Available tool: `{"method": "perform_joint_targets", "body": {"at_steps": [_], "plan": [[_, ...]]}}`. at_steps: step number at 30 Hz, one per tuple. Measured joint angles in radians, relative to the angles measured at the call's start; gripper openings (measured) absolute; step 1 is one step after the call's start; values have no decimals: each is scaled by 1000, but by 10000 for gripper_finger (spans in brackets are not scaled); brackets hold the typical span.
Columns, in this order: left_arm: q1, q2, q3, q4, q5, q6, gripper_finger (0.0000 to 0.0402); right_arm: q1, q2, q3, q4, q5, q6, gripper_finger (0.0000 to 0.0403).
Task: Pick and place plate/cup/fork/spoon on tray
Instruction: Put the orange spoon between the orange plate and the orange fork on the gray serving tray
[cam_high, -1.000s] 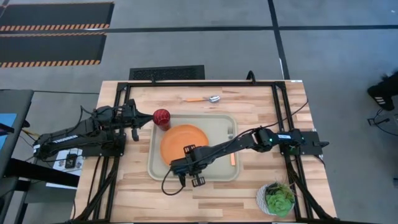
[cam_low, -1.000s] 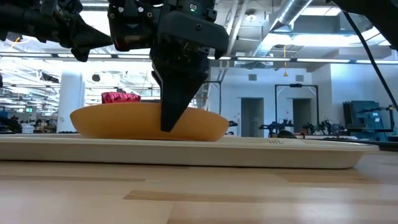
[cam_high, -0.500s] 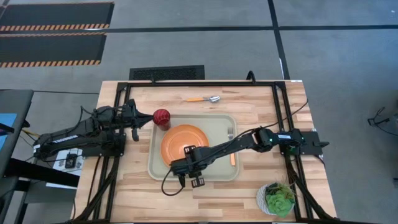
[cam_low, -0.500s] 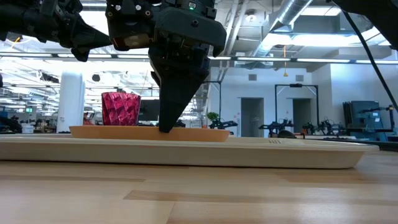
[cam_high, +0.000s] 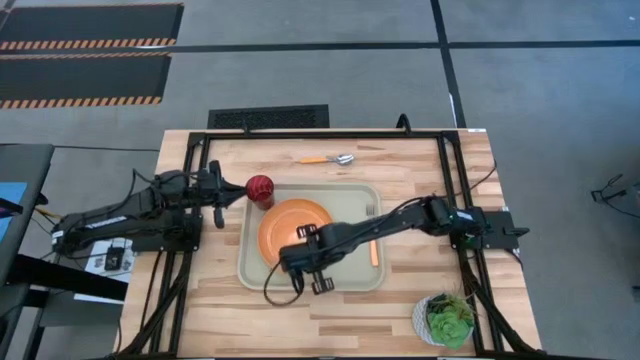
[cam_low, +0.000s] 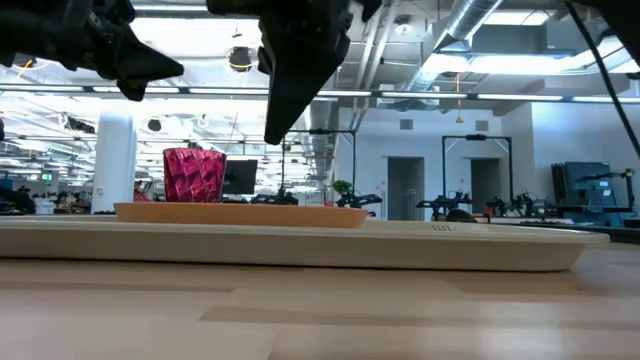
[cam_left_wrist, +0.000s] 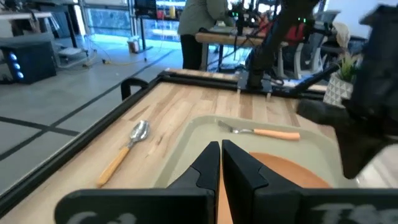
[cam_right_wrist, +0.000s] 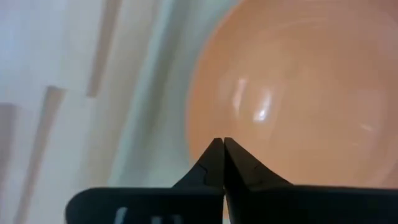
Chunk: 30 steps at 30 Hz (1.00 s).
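Lifted clear of the plate (cam_high: 296, 229) since a second ago: right end effector (cam_low: 285, 120), fingers pressed together, now hovering above the near-left part of the tray (cam_high: 260, 272). Plate flat in the tray, fork (cam_high: 373, 240) along its right side. Placing of the plate apparently done. Cup (cam_high: 260, 187) in the far-left tray corner, just by the left end effector (cam_high: 219, 200), fingers together. Spoon (cam_high: 327, 159) farther back. Next, probably: opening and going to the spoon.

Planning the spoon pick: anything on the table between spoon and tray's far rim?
High view: bare wood only between the spoon and the tray; the fork already lies inside the tray.
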Motion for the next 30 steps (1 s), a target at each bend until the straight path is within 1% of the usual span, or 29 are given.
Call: {"method": "perform_joint_targets", "body": {"at_steps": [2,4,6,10,15,18,20,23,27,30], "plan": [[0,28,0,5,-1,0,6,-18,-39,-77,72,0,-8,16],[0,56,0,10,-1,0,6,-36,-92,-185,171,-3,-11,10],[0,82,0,19,-1,0,6,-56,-165,-313,280,-6,-11,5],[0,125,0,30,-13,1,6,-112,-350,-604,494,-4,32,10],[0,134,0,33,-30,-1,6,-246,-579,-944,734,-2,105,5],[0,134,0,40,-30,-17,6,-364,-680,-1090,844,-2,175,6],[0,134,0,46,-30,-22,6,-454,-710,-1152,867,-2,238,10],[0,134,0,51,-47,-25,6,-580,-722,-1191,884,-1,307,16],[0,134,0,53,-115,-25,6,-725,-665,-1193,908,-12,404,31],[0,134,0,53,-138,-25,6,-803,-607,-1189,956,-28,473,55]]}}
